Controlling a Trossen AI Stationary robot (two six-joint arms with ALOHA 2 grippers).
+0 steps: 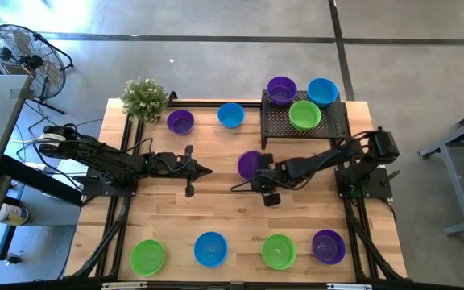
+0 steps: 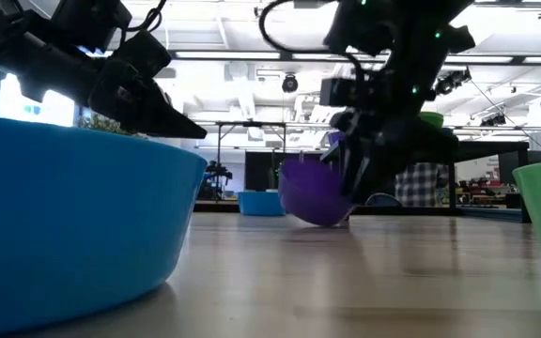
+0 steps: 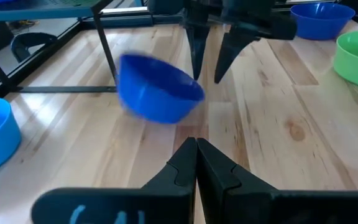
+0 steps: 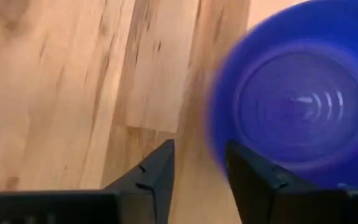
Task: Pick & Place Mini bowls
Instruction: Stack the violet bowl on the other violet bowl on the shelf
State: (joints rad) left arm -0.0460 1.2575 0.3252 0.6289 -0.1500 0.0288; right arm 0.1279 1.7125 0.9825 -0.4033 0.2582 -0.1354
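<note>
A purple mini bowl (image 1: 249,163) sits tipped at the table's middle and shows blurred; in the low view this bowl (image 2: 316,195) rests on its lower edge. My right gripper (image 1: 258,171) is open right at it, one finger on each side of the bowl's rim. My left gripper (image 1: 208,170) is shut on nothing, just left of the bowl and above the table. A purple bowl (image 1: 180,122) and a blue one (image 1: 230,115) stand near the far edge. Three bowls, purple (image 1: 281,90), blue (image 1: 322,91) and green (image 1: 304,115), sit on the black mesh tray (image 1: 333,129). My right gripper comes slanting down from the table's right. Its fingers (image 3: 196,59) stand over the bowl's rim (image 3: 188,87) on the side toward that arm. Whether a finger touches the rim, I cannot tell. The bowl is tilted, its opening (image 4: 300,106) toward my right gripper.
Along the near edge stand a green bowl (image 1: 147,256), a blue bowl (image 1: 210,248), a green bowl (image 1: 279,250) and a purple bowl (image 1: 328,246). A potted plant (image 1: 144,98) is at the far left corner. Bare wood lies between the arms and the near row.
</note>
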